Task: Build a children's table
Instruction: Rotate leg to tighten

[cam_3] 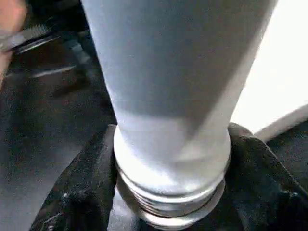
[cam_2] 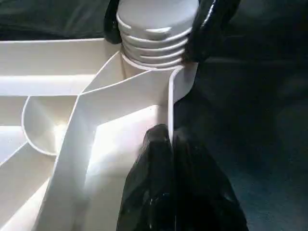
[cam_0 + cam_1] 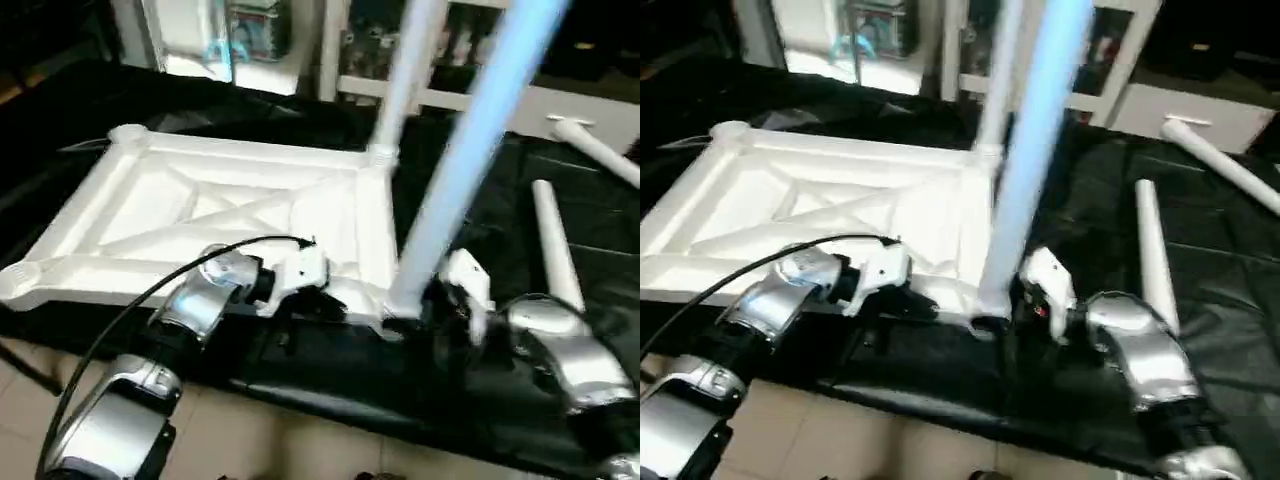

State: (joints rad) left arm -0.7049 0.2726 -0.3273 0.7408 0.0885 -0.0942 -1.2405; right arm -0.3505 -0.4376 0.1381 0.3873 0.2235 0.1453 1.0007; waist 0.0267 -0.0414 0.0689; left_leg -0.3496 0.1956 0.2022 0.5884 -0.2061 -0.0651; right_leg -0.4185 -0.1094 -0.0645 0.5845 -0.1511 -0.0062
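Note:
The white tabletop [image 3: 200, 215] lies upside down on a black cloth, its X-ribs facing up. One leg [image 3: 405, 70] stands upright in the far right corner socket. A second leg [image 3: 470, 150] rises tilted from the near right corner socket [image 3: 400, 320], its ribbed end [image 2: 154, 33] sitting at the socket's mouth. My right gripper [image 3: 425, 300] is shut on this leg just above the ribs, with a black finger [image 1: 82, 192] on each side. My left gripper [image 3: 335, 305] is shut on the tabletop's near rim [image 2: 168, 110], close beside that socket.
Two loose legs [image 3: 555, 240] [image 3: 600, 150] lie on the black cloth [image 3: 470, 400] to the right. The cloth's front edge drops to a tiled floor [image 3: 280, 440]. White shelving [image 3: 560, 100] stands behind. A black cable [image 3: 140, 300] arcs over my left forearm.

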